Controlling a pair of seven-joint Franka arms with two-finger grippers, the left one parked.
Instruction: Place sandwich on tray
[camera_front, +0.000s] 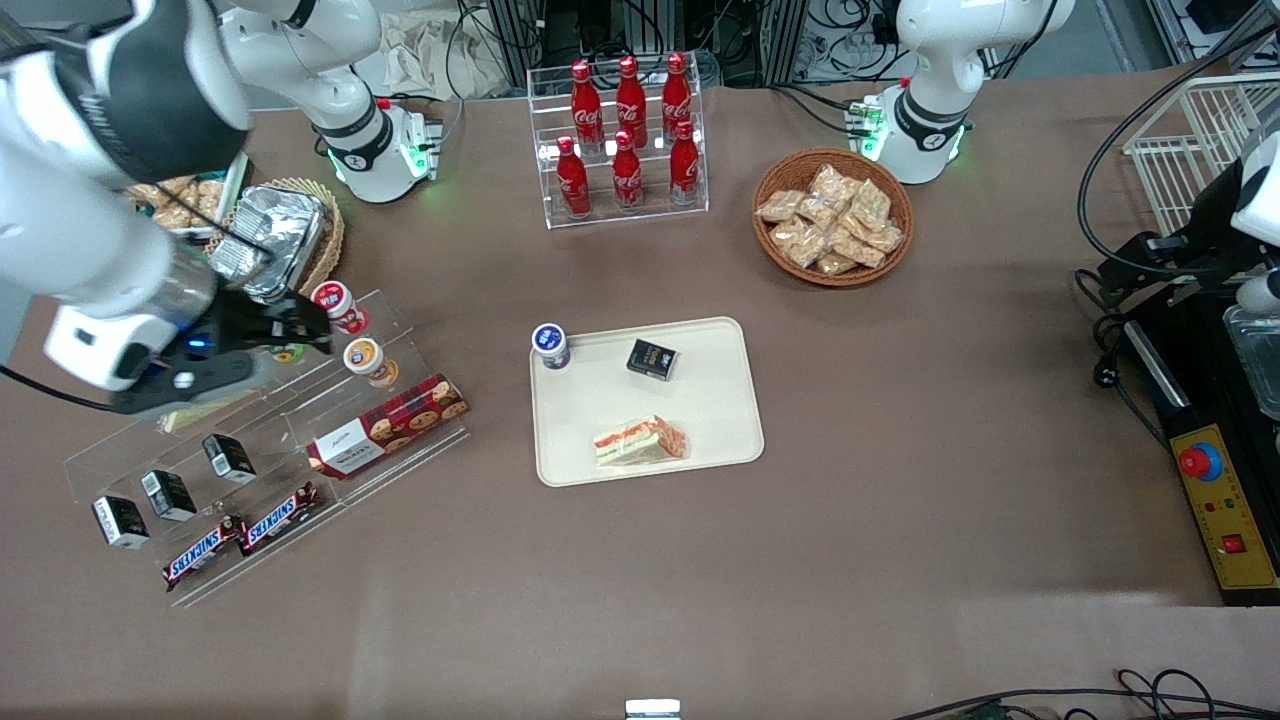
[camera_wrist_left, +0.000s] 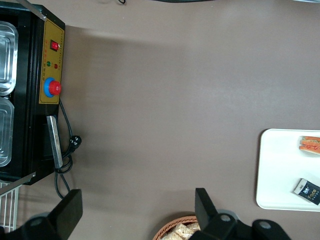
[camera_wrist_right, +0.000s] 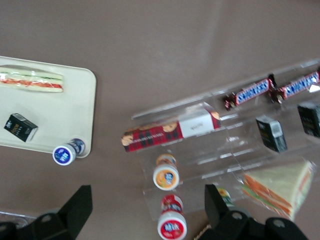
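The sandwich, a clear-wrapped wedge with orange-red and green layers, lies on the cream tray near its edge closest to the front camera. It also shows in the right wrist view on the tray, and in the left wrist view on the tray. My right gripper is open and empty. It hovers over the clear acrylic shelf toward the working arm's end, well away from the tray. In the right wrist view the gripper stands over a red-lidded cup.
A twin wedge sandwich lies on the shelf with cups, a cookie box, small black boxes and Snickers bars. A black box and a blue-lidded cup are on the tray. A cola rack, a snack basket and a foil container stand farther back.
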